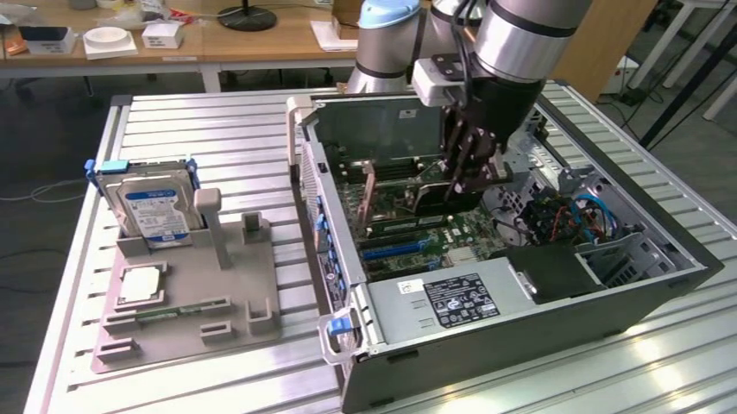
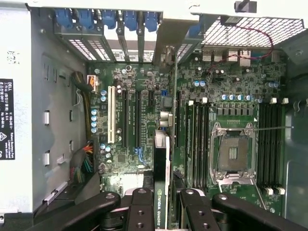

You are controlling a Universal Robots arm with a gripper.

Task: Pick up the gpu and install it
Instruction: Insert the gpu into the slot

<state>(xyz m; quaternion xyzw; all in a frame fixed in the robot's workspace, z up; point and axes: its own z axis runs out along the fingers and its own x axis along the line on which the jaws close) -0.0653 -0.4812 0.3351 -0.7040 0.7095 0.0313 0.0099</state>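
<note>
My gripper (image 1: 467, 168) reaches down into the open computer case (image 1: 645, 285). It is shut on the gpu (image 2: 161, 180), a thin black card seen edge-on, with lettering along its top edge. One black finger (image 2: 140, 207) presses each side of the card. The gpu stands on edge over the green motherboard (image 2: 144, 144), running toward the rear slot openings, and its metal bracket end (image 2: 166, 53) lies at the case's back wall. From the exterior view the gpu (image 1: 432, 200) shows as a dark card below the gripper. Whether it sits in a slot I cannot tell.
On the exterior view's left, a grey fixture (image 1: 185, 293) holds a hard drive (image 1: 155, 211), a square chip (image 1: 138, 285) and a green memory stick (image 1: 185, 309). Inside the case are the power supply (image 1: 461, 297), the processor socket (image 2: 233, 154), empty black card slots (image 2: 125, 120) and blue cables (image 1: 588, 216).
</note>
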